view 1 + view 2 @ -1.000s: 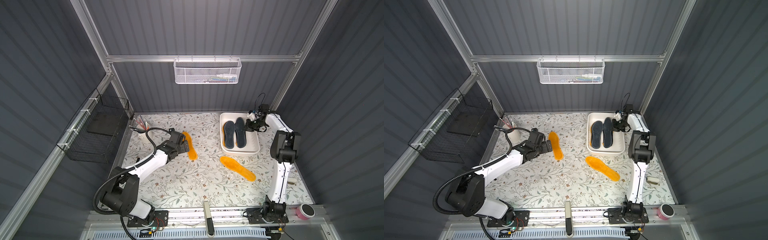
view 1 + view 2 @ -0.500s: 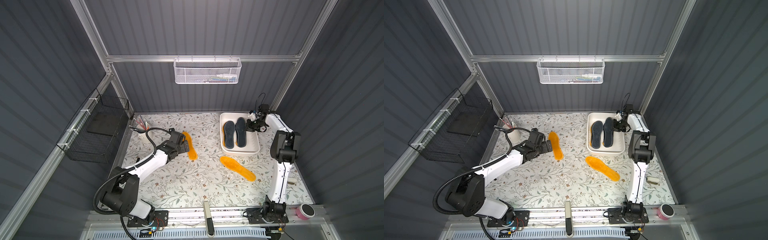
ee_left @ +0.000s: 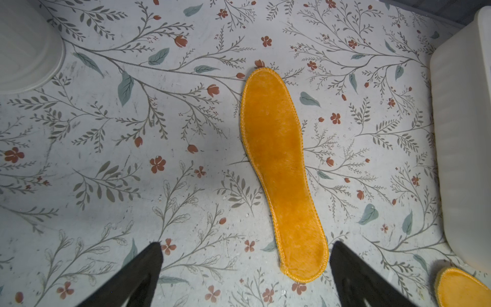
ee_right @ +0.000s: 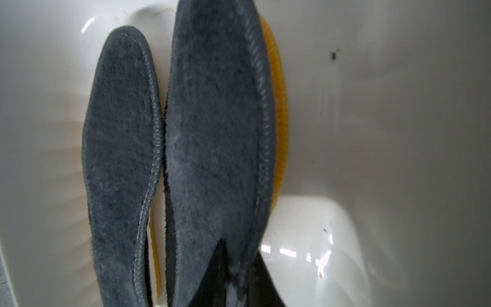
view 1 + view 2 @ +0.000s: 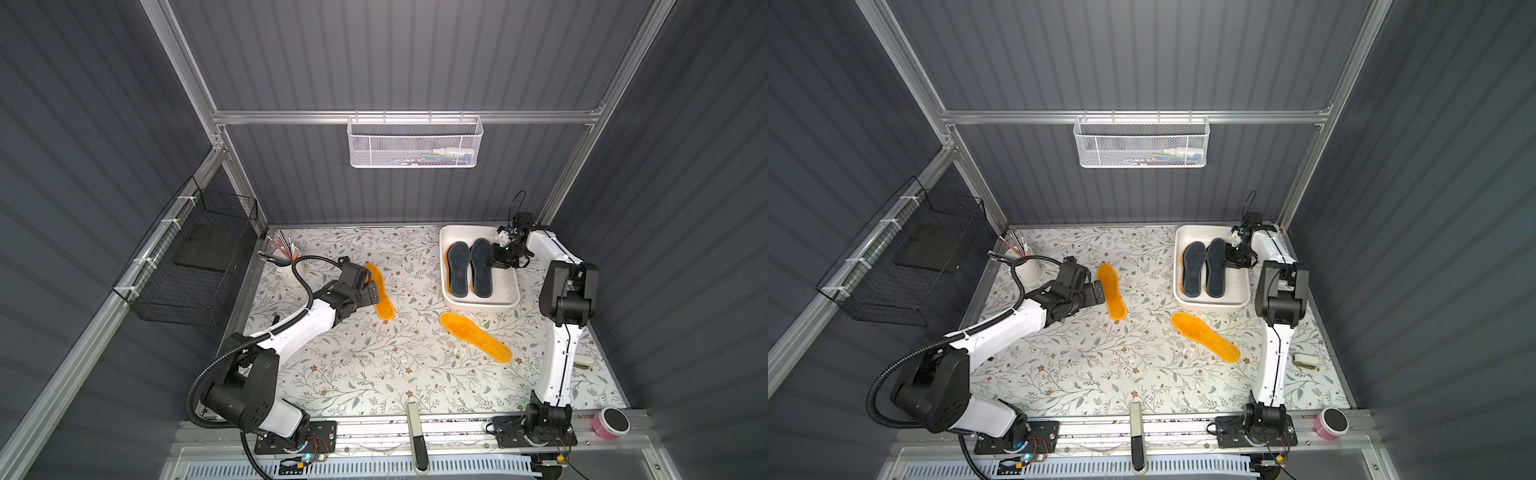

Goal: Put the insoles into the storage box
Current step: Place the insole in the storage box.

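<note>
Right fingers (image 4: 263, 289) narrow on grey insole (image 4: 212, 133), hold unclear; I should centre wide left fingers (image 3: 138, 273) astride the orange insole (image 3: 276, 159).

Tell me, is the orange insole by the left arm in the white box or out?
Out: the orange insole lies flat on the flowered table, apart from the storage box.
</note>
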Motion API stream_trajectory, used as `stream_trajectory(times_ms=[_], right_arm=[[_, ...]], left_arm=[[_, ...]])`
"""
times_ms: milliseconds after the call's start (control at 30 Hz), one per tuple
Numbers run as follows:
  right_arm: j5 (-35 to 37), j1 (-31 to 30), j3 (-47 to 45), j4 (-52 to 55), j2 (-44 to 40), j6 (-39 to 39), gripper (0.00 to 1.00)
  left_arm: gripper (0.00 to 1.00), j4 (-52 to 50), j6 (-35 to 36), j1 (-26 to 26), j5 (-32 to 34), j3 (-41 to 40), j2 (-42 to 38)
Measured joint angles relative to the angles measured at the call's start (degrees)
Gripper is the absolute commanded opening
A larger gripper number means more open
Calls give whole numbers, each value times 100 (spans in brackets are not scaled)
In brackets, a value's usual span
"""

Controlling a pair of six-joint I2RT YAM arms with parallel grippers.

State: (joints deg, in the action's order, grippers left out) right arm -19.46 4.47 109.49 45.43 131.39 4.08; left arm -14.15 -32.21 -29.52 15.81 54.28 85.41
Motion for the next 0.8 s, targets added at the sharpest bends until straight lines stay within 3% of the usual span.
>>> stream_trajectory(times_ms=[367,800], right_arm=[[389,-111,-7,-24,0,92,39],[446,-131,-11,-24,0,146,48]], left_arm=[[100,2,0,0,0,0,37],[100,2,0,2,0,0,39]])
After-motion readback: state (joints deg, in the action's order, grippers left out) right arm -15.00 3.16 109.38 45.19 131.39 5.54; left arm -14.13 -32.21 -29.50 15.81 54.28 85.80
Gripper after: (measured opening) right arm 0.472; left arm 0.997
